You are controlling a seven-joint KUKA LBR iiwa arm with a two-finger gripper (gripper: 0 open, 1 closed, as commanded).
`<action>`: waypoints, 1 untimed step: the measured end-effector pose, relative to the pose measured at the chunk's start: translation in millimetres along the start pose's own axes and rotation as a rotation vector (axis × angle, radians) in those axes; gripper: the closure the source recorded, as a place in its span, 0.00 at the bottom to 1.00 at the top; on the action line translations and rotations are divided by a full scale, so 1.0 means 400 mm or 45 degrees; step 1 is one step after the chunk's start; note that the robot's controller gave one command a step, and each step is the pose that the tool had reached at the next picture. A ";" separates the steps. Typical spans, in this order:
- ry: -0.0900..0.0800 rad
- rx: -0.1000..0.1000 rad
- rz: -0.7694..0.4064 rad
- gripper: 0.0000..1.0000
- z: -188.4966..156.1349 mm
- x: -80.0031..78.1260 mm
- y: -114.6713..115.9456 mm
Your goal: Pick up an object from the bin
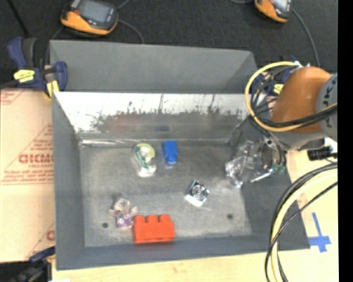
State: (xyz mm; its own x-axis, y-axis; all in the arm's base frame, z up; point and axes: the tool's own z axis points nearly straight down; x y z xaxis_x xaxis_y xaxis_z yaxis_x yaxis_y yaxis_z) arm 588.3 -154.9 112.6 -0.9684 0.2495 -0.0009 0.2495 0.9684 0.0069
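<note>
Far left on the floor of the bin [67, 175] lies a small pink and purple trinket [122, 212]; just beside it, to the right and nearer the front wall, sits a red toy brick [153, 228]; further back, close together but apart, are a white and green round thing [145, 158] and a small blue block [170, 153]; right of the middle lies a small black and white piece [196, 193], alone on bare floor; the gripper [242, 170] hangs at the bin's right side, close against the right wall, and whether it is spread or closed I cannot tell; a crumpled clear plastic thing shows at its fingers, seemingly held.

The black and white piece is the thing nearest the gripper after the clear plastic one, just to its left and a little toward the front; it looks light, hard and irregular, likely to skid on the metal floor, so a hold across its narrower sides seems best; the red brick looks stiff with flat, parallel faces, an easier grip across its short width.

There is open floor all round the black and white piece, so a descent there should meet nothing; the brick lies near the front wall and close to the trinket, leaving less room on those sides; the gripper's own place by the right wall is tight, and moving left gives more room.
</note>
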 end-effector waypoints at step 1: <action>-0.007 0.008 -0.010 1.00 -0.134 -0.004 0.000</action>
